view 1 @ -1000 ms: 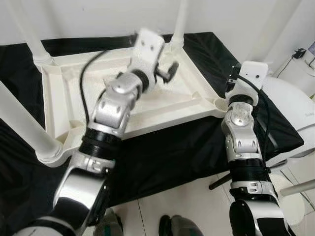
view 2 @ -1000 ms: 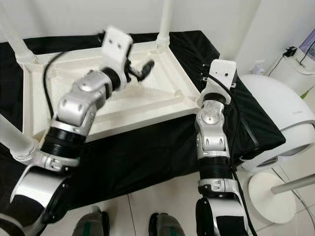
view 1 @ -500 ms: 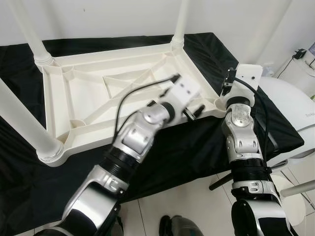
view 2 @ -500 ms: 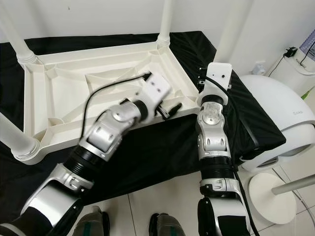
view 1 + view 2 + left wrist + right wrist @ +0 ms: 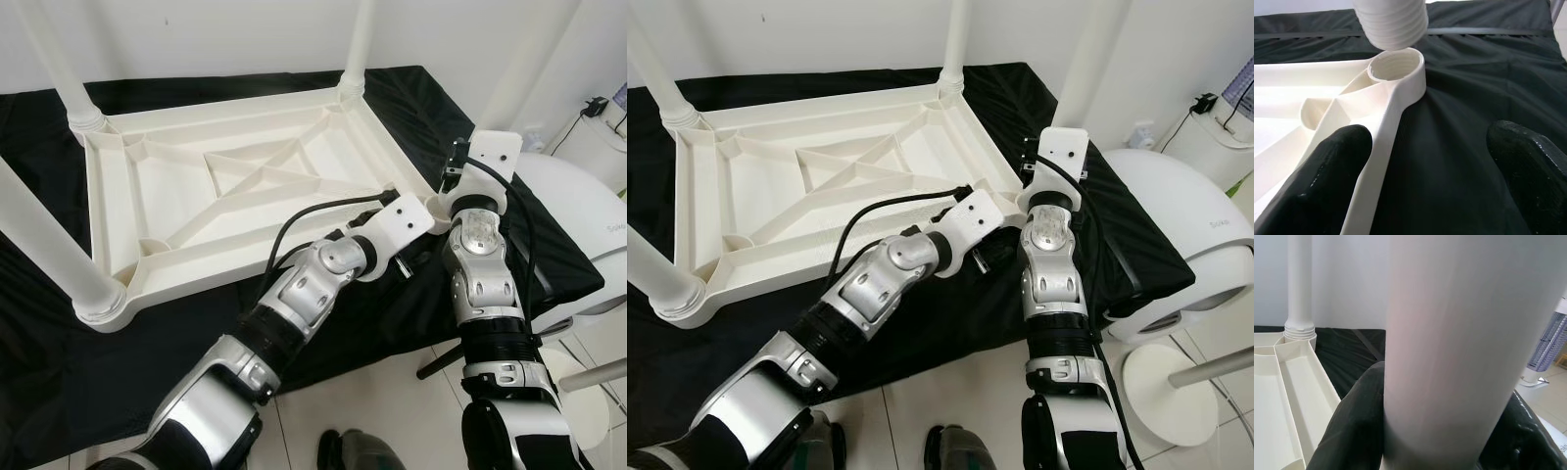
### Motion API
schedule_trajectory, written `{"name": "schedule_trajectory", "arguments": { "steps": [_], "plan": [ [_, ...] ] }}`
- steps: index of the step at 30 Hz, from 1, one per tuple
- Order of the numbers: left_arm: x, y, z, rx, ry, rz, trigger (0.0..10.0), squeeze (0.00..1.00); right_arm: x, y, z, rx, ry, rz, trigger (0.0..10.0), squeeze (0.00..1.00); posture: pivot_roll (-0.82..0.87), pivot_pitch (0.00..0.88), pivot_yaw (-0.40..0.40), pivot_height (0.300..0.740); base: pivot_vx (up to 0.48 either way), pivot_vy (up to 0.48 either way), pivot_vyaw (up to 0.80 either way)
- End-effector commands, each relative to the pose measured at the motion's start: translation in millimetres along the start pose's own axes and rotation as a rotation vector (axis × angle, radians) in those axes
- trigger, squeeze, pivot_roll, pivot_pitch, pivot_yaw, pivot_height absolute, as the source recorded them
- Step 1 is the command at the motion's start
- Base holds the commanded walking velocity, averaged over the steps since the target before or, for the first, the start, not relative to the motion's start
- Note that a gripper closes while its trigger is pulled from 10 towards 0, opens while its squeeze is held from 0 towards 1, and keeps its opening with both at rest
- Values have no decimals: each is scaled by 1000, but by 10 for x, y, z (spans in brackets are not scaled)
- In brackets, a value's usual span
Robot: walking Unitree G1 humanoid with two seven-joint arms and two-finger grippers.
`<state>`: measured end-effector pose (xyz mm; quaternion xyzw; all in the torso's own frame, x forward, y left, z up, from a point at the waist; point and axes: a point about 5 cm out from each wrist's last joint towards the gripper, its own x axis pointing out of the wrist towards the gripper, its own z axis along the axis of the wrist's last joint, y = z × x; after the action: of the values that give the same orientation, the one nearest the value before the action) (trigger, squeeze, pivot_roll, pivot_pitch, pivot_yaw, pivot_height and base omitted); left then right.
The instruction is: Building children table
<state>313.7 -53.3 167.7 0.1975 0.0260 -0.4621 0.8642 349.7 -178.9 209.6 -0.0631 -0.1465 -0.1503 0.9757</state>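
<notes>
The white plastic table [image 5: 167, 206] lies upside down on a black cloth [image 5: 323, 313]. Three legs stand screwed in: far left [image 5: 59, 59], near left [image 5: 44, 240] and far right [image 5: 360, 39]. My right gripper [image 5: 457, 168] is shut on the loose white leg [image 5: 1449, 347], holding it upright over the near right corner. The leg's threaded end [image 5: 1392, 22] hovers just above the empty socket [image 5: 1397, 68]. My left gripper [image 5: 408, 264] is open, low over the cloth beside that corner, one finger [image 5: 1327, 171] by the table's rim.
A white rounded appliance [image 5: 578, 225] stands close on the right, with a round white stand base [image 5: 1161, 392] on the tiled floor. The cloth-covered surface ends just before my body, and my feet [image 5: 955, 450] show below.
My left arm has swung from above the middle of the table down to the near right corner beside the socket. The right arm and its leg have barely moved.
</notes>
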Motion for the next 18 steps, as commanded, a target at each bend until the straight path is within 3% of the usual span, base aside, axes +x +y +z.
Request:
{"name": "schedule_trajectory", "arguments": {
  "steps": [1,18],
  "plan": [
    [70,-75,71,19,-9,-8,10000,0,-10,-26,-32,-2,14,-4,10000,0,3,45,-53,740,0,0,0],
    [227,49,74,-25,66,99,10000,0,-35,-42,-40,0,21,-27,10000,0,-2,72,-38,740,0,0,0]
  ]
}}
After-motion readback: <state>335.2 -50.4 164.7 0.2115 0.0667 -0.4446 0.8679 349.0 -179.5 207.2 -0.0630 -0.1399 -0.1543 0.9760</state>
